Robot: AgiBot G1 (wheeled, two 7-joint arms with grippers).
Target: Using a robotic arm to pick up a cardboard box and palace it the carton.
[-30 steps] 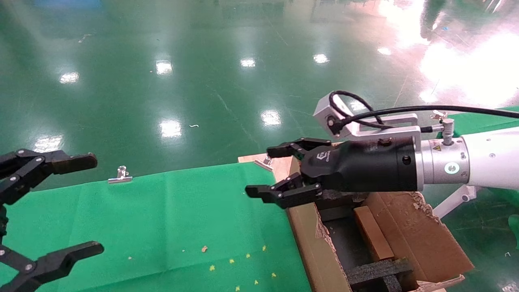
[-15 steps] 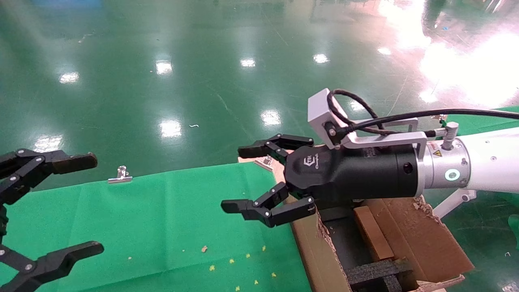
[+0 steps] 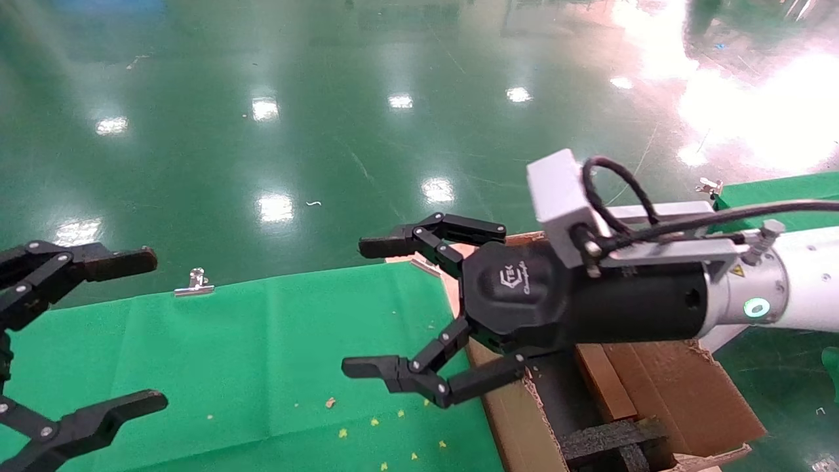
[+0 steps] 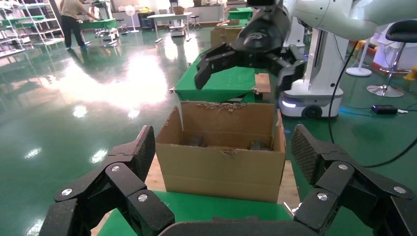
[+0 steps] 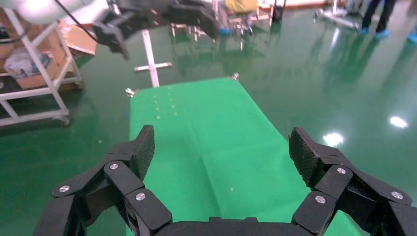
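Note:
My right gripper (image 3: 359, 307) on the white robotic arm (image 3: 799, 282) is open and empty. It hangs over the green table's right end, just left of the carton (image 3: 662, 393). The carton is large, with torn flaps and black foam (image 3: 609, 439) inside. A small brown cardboard box (image 3: 600, 383) lies on edge inside it, below the arm. The left wrist view shows the carton (image 4: 221, 167) from the side, with the right gripper (image 4: 241, 78) above it. My left gripper (image 3: 151, 329) is open and empty at the table's left end.
The table is covered by a green cloth (image 3: 262, 341) held by binder clips (image 3: 195, 283), with small cardboard crumbs (image 3: 373, 423) near the front. A second green table (image 3: 780, 190) stands at the right. Glossy green floor lies beyond. A white trolley (image 5: 34, 83) stands by the far end.
My right gripper has moved left from above the carton out over the green cloth. Its wrist has rolled and its jaws have stayed open. The left arm has not moved.

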